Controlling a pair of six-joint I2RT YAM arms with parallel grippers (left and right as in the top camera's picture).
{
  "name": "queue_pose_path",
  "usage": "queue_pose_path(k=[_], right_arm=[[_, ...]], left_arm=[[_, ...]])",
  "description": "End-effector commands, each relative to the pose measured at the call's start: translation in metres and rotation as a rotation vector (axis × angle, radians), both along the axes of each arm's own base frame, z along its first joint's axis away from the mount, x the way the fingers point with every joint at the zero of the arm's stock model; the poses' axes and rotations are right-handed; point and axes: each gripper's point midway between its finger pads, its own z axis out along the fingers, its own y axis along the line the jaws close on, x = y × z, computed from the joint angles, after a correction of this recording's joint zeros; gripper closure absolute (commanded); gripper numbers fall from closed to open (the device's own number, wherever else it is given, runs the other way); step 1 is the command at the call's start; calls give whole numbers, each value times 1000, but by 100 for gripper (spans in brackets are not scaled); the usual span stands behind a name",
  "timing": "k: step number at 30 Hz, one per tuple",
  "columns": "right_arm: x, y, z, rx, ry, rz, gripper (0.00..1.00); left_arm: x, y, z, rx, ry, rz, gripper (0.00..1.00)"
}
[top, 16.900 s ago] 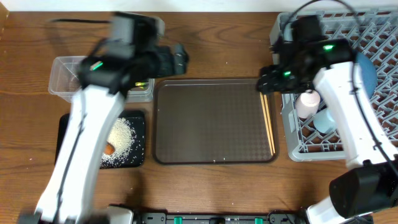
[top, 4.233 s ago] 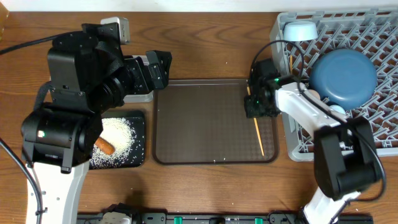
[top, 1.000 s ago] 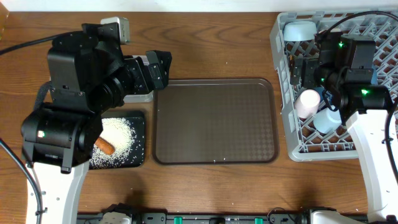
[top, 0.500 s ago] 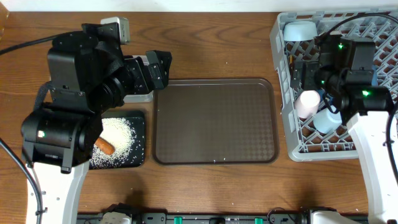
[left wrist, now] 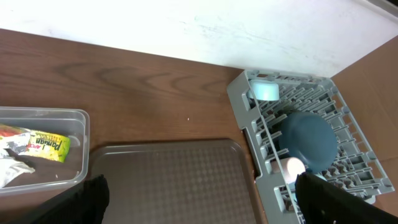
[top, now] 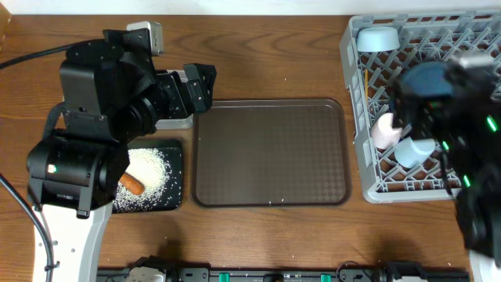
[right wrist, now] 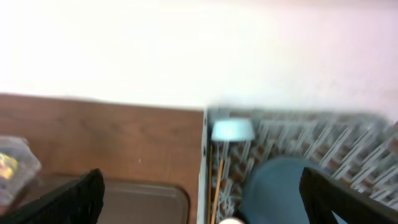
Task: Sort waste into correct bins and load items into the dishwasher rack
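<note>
Left claw (left wrist: 199, 196) wide, right claw (right wrist: 202, 196) wide above dishwasher rack (top: 399, 190), brown tray (top: 270, 153) between.

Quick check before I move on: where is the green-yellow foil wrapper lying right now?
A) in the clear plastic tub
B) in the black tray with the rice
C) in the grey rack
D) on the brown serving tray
A: the left wrist view shows the foil wrapper lying inside the walls of the clear plastic tub.
</note>
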Motion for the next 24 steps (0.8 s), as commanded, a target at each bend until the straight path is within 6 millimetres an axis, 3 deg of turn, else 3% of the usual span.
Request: queue_pose_path(k=[1,3,7,13,18,24], right_arm=[[-38,2,30,11,-119,8,1],[-60,-3,43,1,-181,-15,1],[-102,-13,48,-12,-240,-72,1],[-137,-11,20,-7,-279,-58,1],[-145,-11,-18,6,-269,-59,1],[-132,-11,-61,34,-277,-62,1]], left_arm=[[1,3,0,6,-2,15,2],[1,3,0,6,-2,15,2],[1,3,0,5,-1,15,2],[1,3,0,6,-2,15,2],[1,3,0,6,-2,15,2],[1,3,0,5,-1,16,2]])
